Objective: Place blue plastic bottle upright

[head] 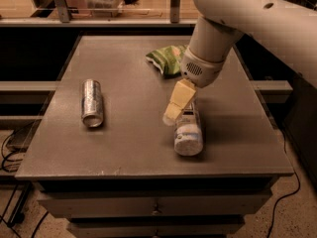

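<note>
Pale yellow and slanted downward toward the near left, the claw [176, 108] hangs at the end of a thick white arm [247, 14] that reaches in from the upper right. It sits right at the far end of the blue plastic bottle [188, 133], overlapping that end from this angle. Whether it is released or clenched on the bottle cannot be told, and actual contact cannot be made out either. The blue plastic bottle lies on its side on the bench [129, 148], right of centre and toward the near edge. Its long axis runs roughly front to back, and its round, pale end faces the camera. A light band shows on its label just behind that end. Well apart to the left, a silver can [92, 102] also lies on its side, lengthwise front to back, with one circular end turned toward the near edge. A crumpled green bag [167, 59] rests farther back on the bench, just left of the arm's rounded wrist housing. Below the bench top, a drawer front [153, 205] with a small handle is visible, and dark cables [10, 148] trail on the floor at the left.
</note>
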Controlling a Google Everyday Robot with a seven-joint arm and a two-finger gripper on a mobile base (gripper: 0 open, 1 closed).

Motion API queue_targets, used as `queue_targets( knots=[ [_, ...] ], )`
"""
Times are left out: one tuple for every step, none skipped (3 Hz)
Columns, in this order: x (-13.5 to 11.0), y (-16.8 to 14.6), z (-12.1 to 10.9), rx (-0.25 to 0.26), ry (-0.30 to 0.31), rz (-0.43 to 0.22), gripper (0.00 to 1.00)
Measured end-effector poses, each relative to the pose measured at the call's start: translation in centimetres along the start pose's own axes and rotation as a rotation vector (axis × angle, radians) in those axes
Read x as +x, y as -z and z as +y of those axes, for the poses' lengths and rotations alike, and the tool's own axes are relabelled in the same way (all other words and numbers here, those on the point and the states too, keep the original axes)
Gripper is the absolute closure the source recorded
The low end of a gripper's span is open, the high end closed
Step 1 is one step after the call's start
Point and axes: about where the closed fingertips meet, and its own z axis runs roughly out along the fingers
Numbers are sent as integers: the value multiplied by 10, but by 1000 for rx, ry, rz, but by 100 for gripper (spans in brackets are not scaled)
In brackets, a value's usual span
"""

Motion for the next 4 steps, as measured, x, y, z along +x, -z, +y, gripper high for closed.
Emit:
queue_targets(
  knots=[
    [-6, -9, 5, -20, -5, 17, 0],
    [-8, -20, 7, -42, -24, 39, 15],
    [-10, -23, 7, -38, -31, 53, 38],
    [-14, -18, 8, -22, -23, 49, 62]
  ],
)
